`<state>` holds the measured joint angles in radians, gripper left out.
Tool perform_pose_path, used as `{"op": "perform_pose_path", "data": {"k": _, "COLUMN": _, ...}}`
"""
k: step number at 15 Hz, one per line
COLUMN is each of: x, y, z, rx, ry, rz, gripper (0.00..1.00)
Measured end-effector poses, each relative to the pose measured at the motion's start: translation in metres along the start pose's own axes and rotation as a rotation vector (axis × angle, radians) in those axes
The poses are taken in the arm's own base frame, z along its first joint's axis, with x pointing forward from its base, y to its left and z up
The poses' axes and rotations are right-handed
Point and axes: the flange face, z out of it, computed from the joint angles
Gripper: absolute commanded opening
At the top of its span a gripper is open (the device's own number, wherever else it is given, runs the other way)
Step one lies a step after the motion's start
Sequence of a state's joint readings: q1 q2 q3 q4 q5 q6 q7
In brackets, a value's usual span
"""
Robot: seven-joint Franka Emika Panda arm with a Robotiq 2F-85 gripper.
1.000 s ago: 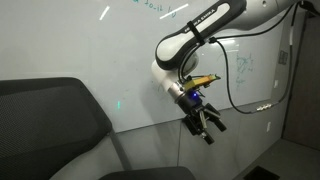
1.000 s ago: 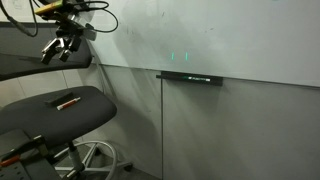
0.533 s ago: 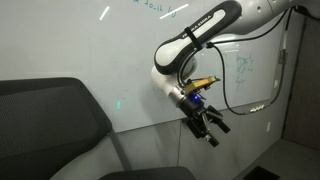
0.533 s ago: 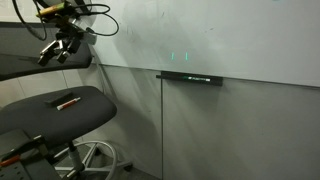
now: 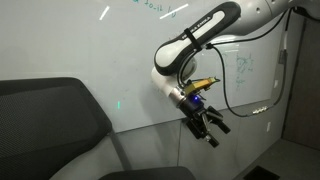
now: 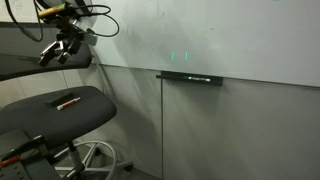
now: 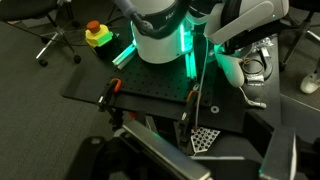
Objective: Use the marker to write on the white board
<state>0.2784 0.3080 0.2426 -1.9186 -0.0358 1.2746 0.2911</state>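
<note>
Jaws of my gripper (image 6: 60, 53) stand apart, empty, because the marker (image 6: 68, 101) lies below it on the chair (image 6: 30, 116).

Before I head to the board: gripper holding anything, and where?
Nothing: the gripper hangs open and empty; what looks like the marker lies on the chair.

Both exterior views look slantwise along the white board (image 5: 60, 50). In an exterior view the gripper (image 5: 212, 132) sits close at 4 o'clock; in an exterior view the gripper (image 6: 58, 52) sits far at 10 o'clock. The wrist view looks down on the robot's base (image 7: 155, 35).
</note>
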Motion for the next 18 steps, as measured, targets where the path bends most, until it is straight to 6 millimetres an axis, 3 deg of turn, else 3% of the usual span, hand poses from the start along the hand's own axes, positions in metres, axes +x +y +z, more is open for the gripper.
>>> {"op": "perform_pose_path", "data": {"k": 4, "x": 0.032, "y": 0.010, "z": 0.009, "rx": 0.019, "ry": -0.063, "rz": 0.004, "gripper": 1.00}}
{"op": "perform_pose_path", "data": {"k": 10, "x": 0.121, "y": 0.031, "z": 0.032, "rx": 0.062, "ry": -0.235, "rz": -0.030, "gripper": 1.00}}
{"op": "perform_pose_path", "data": {"k": 14, "x": 0.171, "y": 0.019, "z": 0.047, "rx": 0.060, "ry": -0.330, "rz": -0.075, "gripper": 1.00}}
{"op": "perform_pose_path", "data": {"k": 18, "x": 0.194, "y": -0.017, "z": 0.065, "rx": 0.016, "ry": -0.374, "rz": -0.109, "gripper": 1.00}}
